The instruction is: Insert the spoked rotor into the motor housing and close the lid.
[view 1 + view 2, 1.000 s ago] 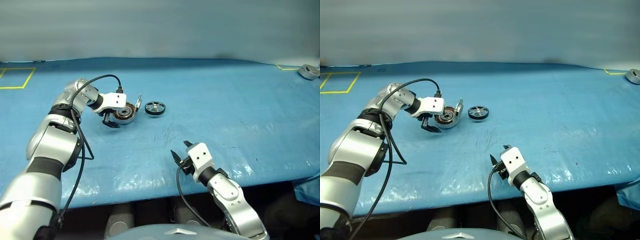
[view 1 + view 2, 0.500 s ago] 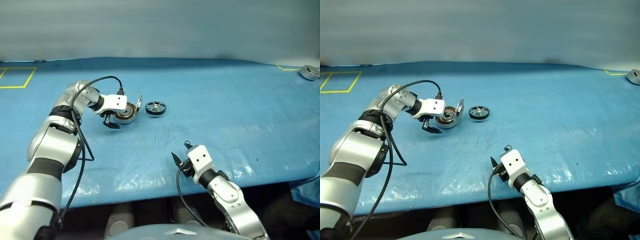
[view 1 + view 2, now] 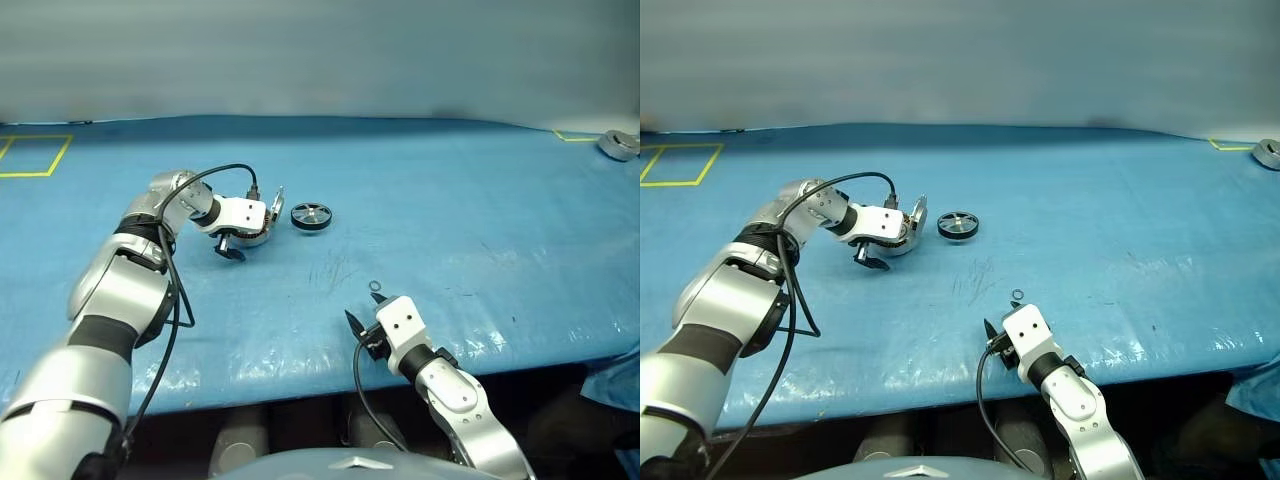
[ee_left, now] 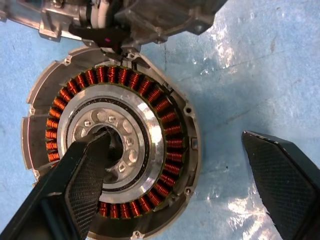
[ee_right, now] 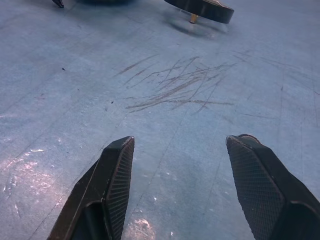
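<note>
1. On the blue table [image 3: 450, 200], the left gripper [image 4: 185, 185] now sits lower and closer over the housing [image 3: 256, 228] than a second ago, its white wrist block covering most of the copper windings in the head views.
2. The left arm's wrist has rolled since then, and its cable arches more toward the lid [image 3: 276, 203].
3. In the left wrist view the left jaws stand wide: one finger [image 4: 80, 185] lies over the housing's grey centre, the other on bare table beyond the rim at about 4 o'clock of the housing.
4. Nothing is gripped by the left gripper.
5. The housing lies flat, open, with the lid standing nearly upright at its 3 o'clock edge, as before.
6. The rotor [image 3: 311, 216] rests on the table just beside the lid, at 3 o'clock of the housing, unmoved and apart from both grippers.
7. The right gripper [image 3: 362, 322] is near the front table edge, at about 5 o'clock of the rotor and well apart from it, about where it was.
8. Its jaws are partly spread, with only scratched table between the fingers [image 5: 115, 185].
9. A small ring [image 3: 374, 287] lies on the table just beyond the right gripper.
10. A grey puck [image 3: 618, 144] sits at the far right corner, beside yellow tape [image 3: 30, 155] marks at the far edges.
11. The upright lid stands between the housing and the rotor.
</note>
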